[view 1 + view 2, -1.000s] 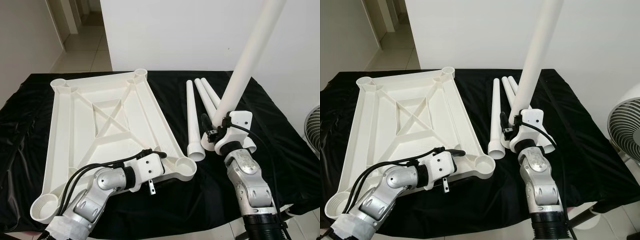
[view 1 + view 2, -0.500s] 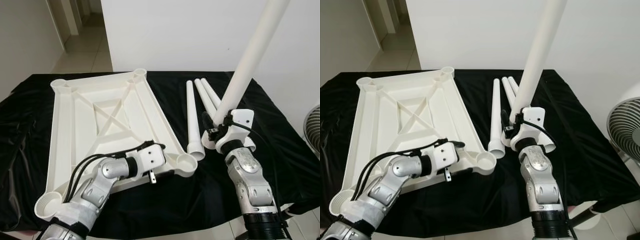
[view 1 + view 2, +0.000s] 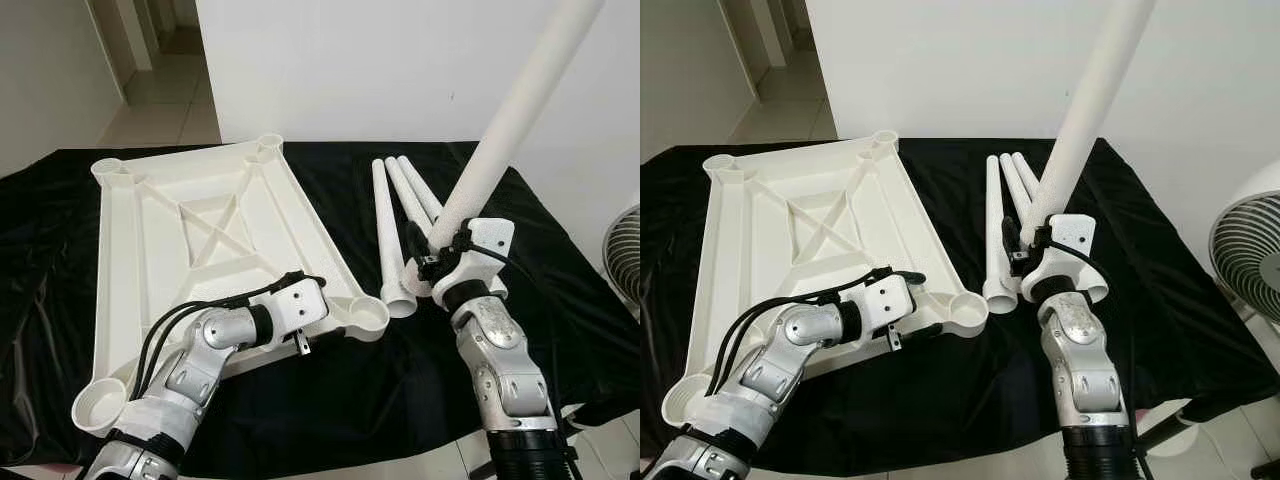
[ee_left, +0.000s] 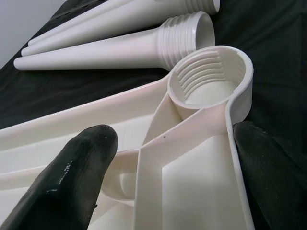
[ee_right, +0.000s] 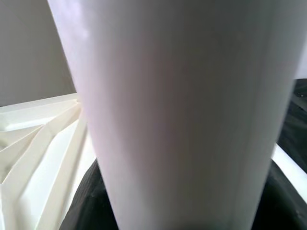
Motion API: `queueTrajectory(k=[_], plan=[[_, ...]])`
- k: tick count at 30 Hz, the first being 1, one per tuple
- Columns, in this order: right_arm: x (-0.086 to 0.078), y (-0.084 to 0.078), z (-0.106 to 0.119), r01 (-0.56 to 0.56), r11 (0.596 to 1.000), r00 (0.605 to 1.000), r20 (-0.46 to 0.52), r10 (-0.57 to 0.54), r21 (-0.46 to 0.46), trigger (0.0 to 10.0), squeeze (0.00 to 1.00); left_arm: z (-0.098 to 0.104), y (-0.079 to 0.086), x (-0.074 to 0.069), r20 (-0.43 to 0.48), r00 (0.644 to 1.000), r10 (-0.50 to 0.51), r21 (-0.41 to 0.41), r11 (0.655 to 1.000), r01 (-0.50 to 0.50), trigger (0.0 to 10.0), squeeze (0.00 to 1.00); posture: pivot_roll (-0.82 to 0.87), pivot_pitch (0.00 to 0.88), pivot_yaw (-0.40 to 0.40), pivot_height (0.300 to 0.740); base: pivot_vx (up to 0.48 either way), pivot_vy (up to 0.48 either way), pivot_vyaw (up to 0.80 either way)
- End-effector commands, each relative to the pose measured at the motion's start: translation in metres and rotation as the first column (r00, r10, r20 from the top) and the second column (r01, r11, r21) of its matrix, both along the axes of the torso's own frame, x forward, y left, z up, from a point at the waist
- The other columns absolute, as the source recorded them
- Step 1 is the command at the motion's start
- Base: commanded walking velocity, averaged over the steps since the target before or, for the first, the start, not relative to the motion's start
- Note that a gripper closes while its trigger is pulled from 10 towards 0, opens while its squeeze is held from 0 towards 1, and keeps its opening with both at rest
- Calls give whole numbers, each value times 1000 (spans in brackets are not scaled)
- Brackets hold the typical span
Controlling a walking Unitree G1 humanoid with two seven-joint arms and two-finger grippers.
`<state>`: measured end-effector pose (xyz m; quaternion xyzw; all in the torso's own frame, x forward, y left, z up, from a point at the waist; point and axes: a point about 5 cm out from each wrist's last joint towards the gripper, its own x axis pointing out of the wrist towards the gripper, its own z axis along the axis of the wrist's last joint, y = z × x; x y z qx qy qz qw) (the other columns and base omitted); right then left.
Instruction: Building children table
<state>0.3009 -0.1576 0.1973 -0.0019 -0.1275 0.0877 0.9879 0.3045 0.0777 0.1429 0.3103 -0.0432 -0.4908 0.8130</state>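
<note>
A white tabletop [image 3: 200, 230] lies upside down on the black-draped table, its ribs and corner sockets facing up. My left gripper [image 3: 322, 310] is open astride its near right rim, just beside the threaded corner socket [image 3: 368, 316]. In the left wrist view one black finger [image 4: 72, 177] lies inside the rim and the other is beside the outer wall, with the socket [image 4: 211, 81] just beyond. My right gripper [image 3: 440, 262] is shut on a long white leg [image 3: 510, 120], held upright and leaning right, right of the socket. That leg [image 5: 182, 110] crosses the right wrist view.
Three loose white legs [image 3: 388, 225] lie side by side on the black cloth [image 3: 560, 250] between the tabletop and my right arm. A fan [image 3: 1250, 260] stands off the table's right edge. A white wall runs behind, with a tiled corridor at the far left.
The held leg has tipped further to the right. My left arm has moved only slightly at the tabletop's near right corner. The whole view has shifted a little.
</note>
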Motion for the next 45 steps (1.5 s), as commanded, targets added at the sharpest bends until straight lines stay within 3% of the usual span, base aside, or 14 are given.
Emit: queueTrajectory(k=[1,2,4,6,10,16,22,31,39,45], plan=[[0,5,3,-40,999,999,9,40,4,10000,0,12,17,13,111,944,311,-162,943,-291,10000,0,-24,62,20,740,0,0,0],[0,5,3,-40,999,999,9,40,4,10000,0,12,17,13,111,944,311,-162,943,-291,10000,0,-24,62,20,740,0,0,0],[0,11,2,-86,996,996,6,86,13,10000,0,12,17,6,-50,957,285,-249,925,-289,10000,0,-9,64,14,740,0,0,0],[0,13,1,-102,995,995,3,102,14,10000,0,12,16,2,-147,957,251,-292,913,-285,10000,0,-9,64,14,740,0,0,0],[-1,18,-1,-131,991,991,0,131,-3,10000,0,18,13,-7,-211,957,200,-369,890,-268,10000,0,-7,62,23,740,0,0,0],[2,25,-7,-166,986,986,-18,165,-30,10000,0,19,6,-11,-268,942,200,-395,869,-297,10000,0,-9,63,30,740,0,0,0],[3,30,-8,-191,980,982,-21,190,-49,10000,0,17,2,-17,-309,930,198,-366,878,-309,10000,0,-11,68,30,740,0,0,0],[4,43,-14,-246,967,969,-35,244,-62,10000,0,22,13,-25,-305,920,245,-418,834,-361,10000,0,5,72,15,740,0,0,0],[5,49,-19,-273,960,962,-49,270,-69,10000,0,25,16,-51,-233,962,139,-406,885,-226,10000,0,16,73,9,740,0,0,0],[6,50,-20,-273,959,962,-47,270,-74,10000,0,21,20,-65,-258,957,132,-420,877,-234,10000,0,17,69,10,740,0,0,0]])
